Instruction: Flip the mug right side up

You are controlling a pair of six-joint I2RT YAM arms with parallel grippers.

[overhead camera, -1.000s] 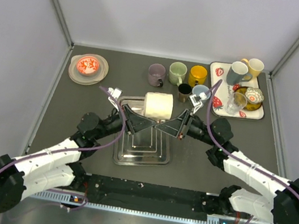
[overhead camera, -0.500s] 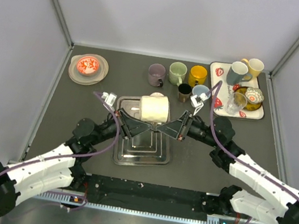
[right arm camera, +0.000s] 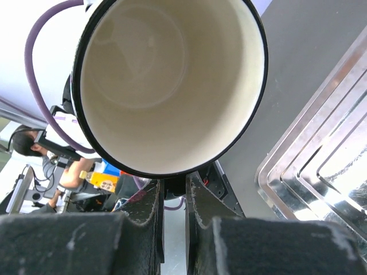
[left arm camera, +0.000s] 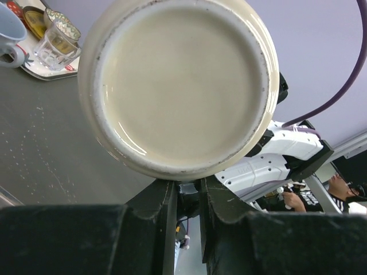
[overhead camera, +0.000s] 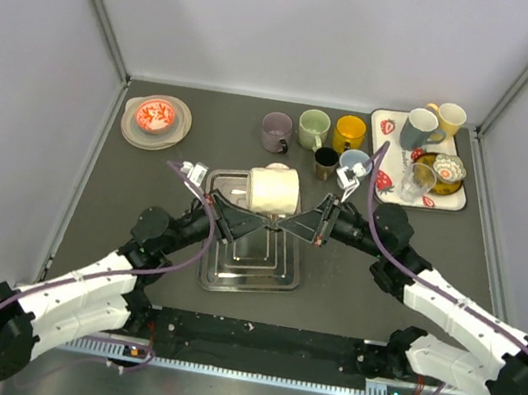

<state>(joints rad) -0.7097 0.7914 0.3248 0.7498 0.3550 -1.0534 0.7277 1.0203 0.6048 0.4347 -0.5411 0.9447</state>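
**Mug aloft on its side over the steel tray, both claws clenched at its underside**

You have the cream mug (overhead camera: 273, 191) lying on its side in the air above the far half of the steel tray (overhead camera: 251, 261). Its mouth faces your right arm and its base faces your left. The left claw (overhead camera: 239, 216) comes up from the tray's left and the right claw (overhead camera: 305, 221) from its right, meeting in a V beneath the mug. Each is clenched down to a slit against the mug's lower edge, and between them they carry it. Which part they nip is hidden by the mug's own body.

Beyond the tray's far edge, a row of cups (overhead camera: 313, 129) stands close behind the mug. The pale blue cup (overhead camera: 355, 161) is just beside your right wrist. Open room lies to the tray's left and right, out across the table (overhead camera: 132, 196) to the pale walls (overhead camera: 322, 35) that close in on three sides. Far left of the tray sits a round dish (overhead camera: 155, 119) with something red in it. Far right of it, a strawberry-printed tray (overhead camera: 385, 127) crowded with crockery lies close to the right wall.

The mug is glossy ceramic, with a round ringed base and a smooth pale inside under a dark rim. The steel tray is mirror-bright and stepped in nested rectangles. The table is matt dark grey, flecked with pale specks.
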